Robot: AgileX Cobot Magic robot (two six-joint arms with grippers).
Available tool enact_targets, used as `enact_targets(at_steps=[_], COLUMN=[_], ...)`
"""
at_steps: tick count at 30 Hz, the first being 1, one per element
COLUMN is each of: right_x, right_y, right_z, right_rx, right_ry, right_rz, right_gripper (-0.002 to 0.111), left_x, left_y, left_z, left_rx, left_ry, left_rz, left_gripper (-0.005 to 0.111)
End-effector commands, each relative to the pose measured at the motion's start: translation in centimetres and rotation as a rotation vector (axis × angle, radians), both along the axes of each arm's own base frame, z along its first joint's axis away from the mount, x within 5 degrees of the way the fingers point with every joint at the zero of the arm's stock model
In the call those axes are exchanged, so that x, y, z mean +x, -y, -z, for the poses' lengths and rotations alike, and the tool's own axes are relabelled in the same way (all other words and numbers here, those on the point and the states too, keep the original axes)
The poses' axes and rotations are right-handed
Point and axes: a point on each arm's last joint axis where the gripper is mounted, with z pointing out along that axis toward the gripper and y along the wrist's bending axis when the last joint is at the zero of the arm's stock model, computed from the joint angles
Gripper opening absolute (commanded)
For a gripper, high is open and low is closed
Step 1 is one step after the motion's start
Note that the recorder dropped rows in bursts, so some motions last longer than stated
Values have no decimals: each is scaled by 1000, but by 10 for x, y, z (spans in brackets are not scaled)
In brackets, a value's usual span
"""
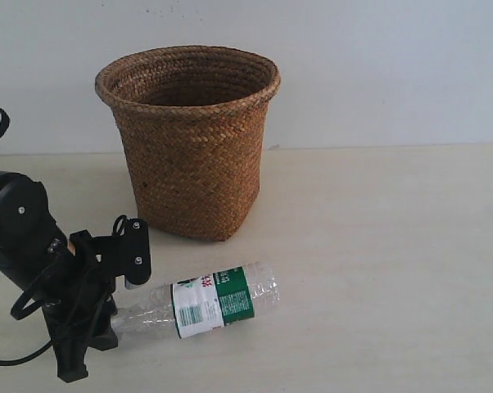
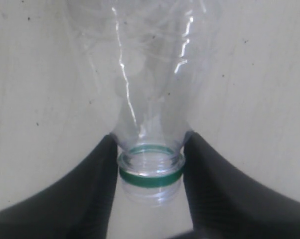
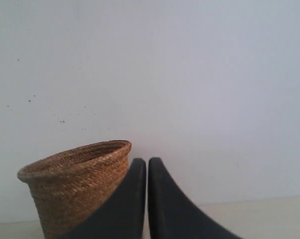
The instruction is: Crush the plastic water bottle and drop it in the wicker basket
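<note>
Your left gripper (image 2: 150, 149) pinches the plastic water bottle (image 1: 222, 301) by its neck near the front-left corner. Open your closed right gripper (image 3: 147, 199) and squeeze mid-body.

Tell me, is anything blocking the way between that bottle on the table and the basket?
Nothing visible does. The plastic water bottle lies on the table in front of the wicker basket, the left claw closed round its neck. It only has to clear the basket's tall rim.

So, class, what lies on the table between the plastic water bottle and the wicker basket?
Nothing: the exterior view shows only bare table between the plastic water bottle and wicker basket.
</note>
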Motion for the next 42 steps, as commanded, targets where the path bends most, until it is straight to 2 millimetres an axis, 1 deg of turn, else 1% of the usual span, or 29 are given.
enact_targets(at_steps=[1, 4, 5, 7, 9, 11, 13, 14, 16, 17, 19, 21, 23, 24, 26, 28, 30, 33, 36, 39, 42], right_x=[0, 3, 8, 18, 37, 58, 83, 90, 113, 119, 140, 156, 167, 173, 180, 185, 187, 184, 185, 184, 181], right_y=[-1, -7, -12, -21, -30, -38, -49, -54, -68, -72, -82, -87, -92, -97, -105, -118, -129, -149, -162, -175, -186], right_z=[-3, -22, -29, -45, -55, -60, -56, -58, -55, -56, -48, -41, -31, -24, -17, -10, -11, -12, -10, -3, -7], right_rx=[51, 40, 0, -16, -41, -20, -5, -2, 14, 20, 54, 79, 44, -4, -64, -139, -187, -256, -293, -315, -300], right_ry=[-28, -33, -45, -84, -186, -305, -441, -467, -560, -572, -647, -698, -756, -804, -854, -881, -872, -857, -852, -869, -873], right_rz=[-26, -88, -124, -205, -271, -331, -418, -463, -607, -648, -748, -790, -795, -779, -724, -628, -572, -547, -488, -510, -632], right_gripper=[0, 0, 0, 0, 0, 0, 0, 0, 0, 0, 0, 0, 0, 0, 0, 0, 0, 0, 0, 0, 0], left_x=[-1, -1, -1, -1, -1, -1, -1, -1, -1, -1, -1, -1, -1, -1, 0, 0, 0, 0, 0, 0, 0], left_y=[1, 1, 1, 1, 1, 1, 1, 1, 1, 1, 1, 1, 1, 1, 1, 1, 1, 1, 1, 1, 1], left_z=[1, 1, 1, 1, 1, 1, 1, 1, 1, 1, 1, 1, 1, 1, 1, 1, 0, 0, 0, 0, 0], left_rx=[8, 9, 9, 10, 12, 12, 15, 15, 15, 14, 13, 13, 17, 17, 15, 15, 14, 14, 14, 14, 14], left_ry=[-8, -10, -10, -10, -8, -8, -6, -6, -6, -4, -2, -2, 1, 1, 5, 7, 9, 11, 11, 11, 11], left_rz=[19, 19, 19, 22, 35, 35, 49, 49, 49, 48, 48, 48, 67, 67, 66, 65, 65, 65, 65, 65, 65], left_gripper=[4, 4, 4, 4, 4, 4, 4, 4, 4, 4, 4, 4, 4, 4, 4, 4, 4, 4, 4, 4, 4])
